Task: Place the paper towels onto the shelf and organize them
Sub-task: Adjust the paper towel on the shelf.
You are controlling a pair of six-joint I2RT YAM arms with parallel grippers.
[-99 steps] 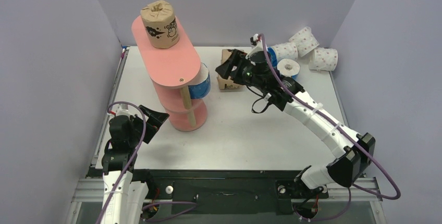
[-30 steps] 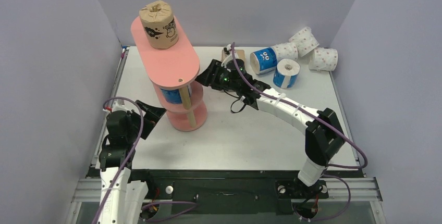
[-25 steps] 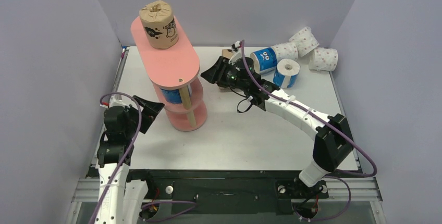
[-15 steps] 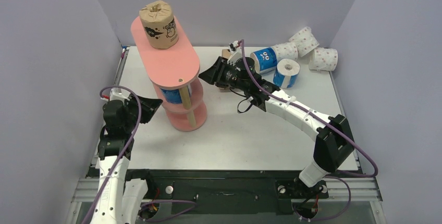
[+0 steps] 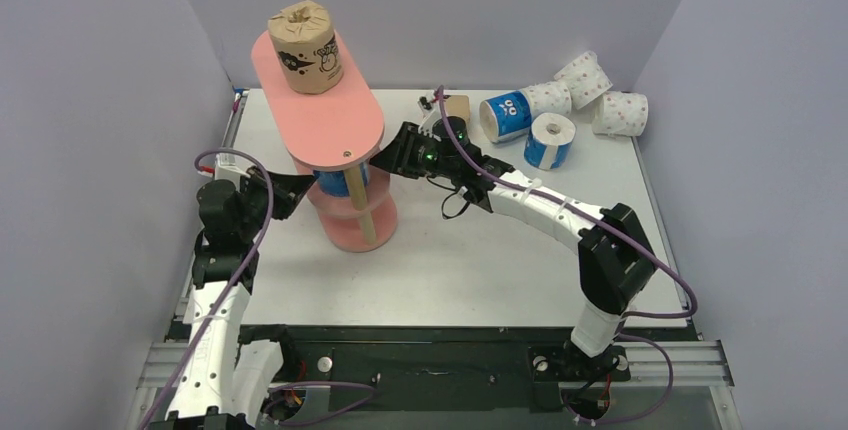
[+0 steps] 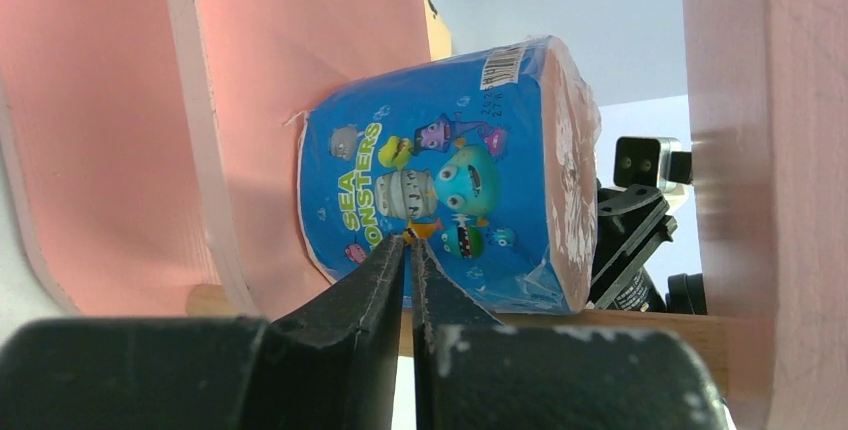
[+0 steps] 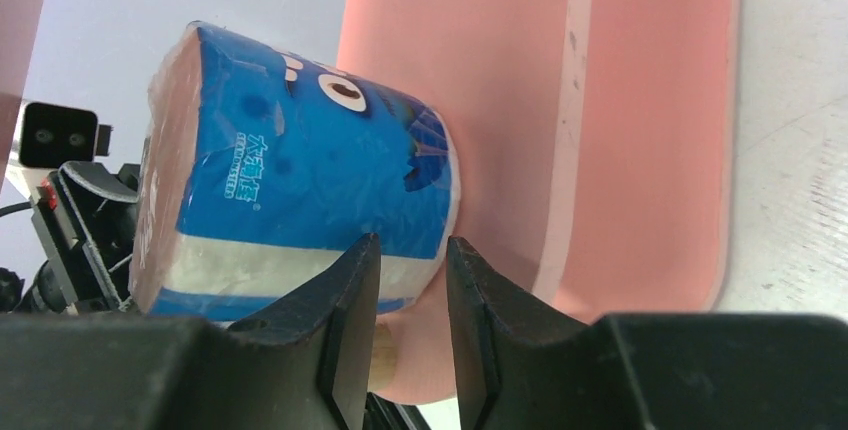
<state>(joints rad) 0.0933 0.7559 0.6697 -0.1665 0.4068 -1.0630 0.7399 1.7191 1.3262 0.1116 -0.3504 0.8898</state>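
The pink shelf (image 5: pixel 330 115) stands at the table's left. A brown paper towel roll (image 5: pixel 305 45) sits upright on its top board. A blue roll (image 5: pixel 335 180) stands upright on the middle tier, also seen in the left wrist view (image 6: pixel 450 170) and the right wrist view (image 7: pixel 300 170). My left gripper (image 5: pixel 292 190) is shut, its tips (image 6: pixel 410 240) against the roll's printed side, holding nothing. My right gripper (image 5: pixel 393 157) faces the roll from the other side. Its jaws (image 7: pixel 410 250) stand slightly apart and empty at the roll's end.
At the back right lie a blue roll (image 5: pixel 505 115), an upright blue roll (image 5: pixel 548 140) and three white dotted rolls (image 5: pixel 580 75) (image 5: pixel 620 112) (image 5: pixel 548 98). A brown roll (image 5: pixel 457 107) lies behind my right arm. Grey walls close in three sides.
My left gripper has shut and moved in to the shelf's middle tier. My right gripper has swung back to the shelf with narrowing jaws. The blue roll sits further in.
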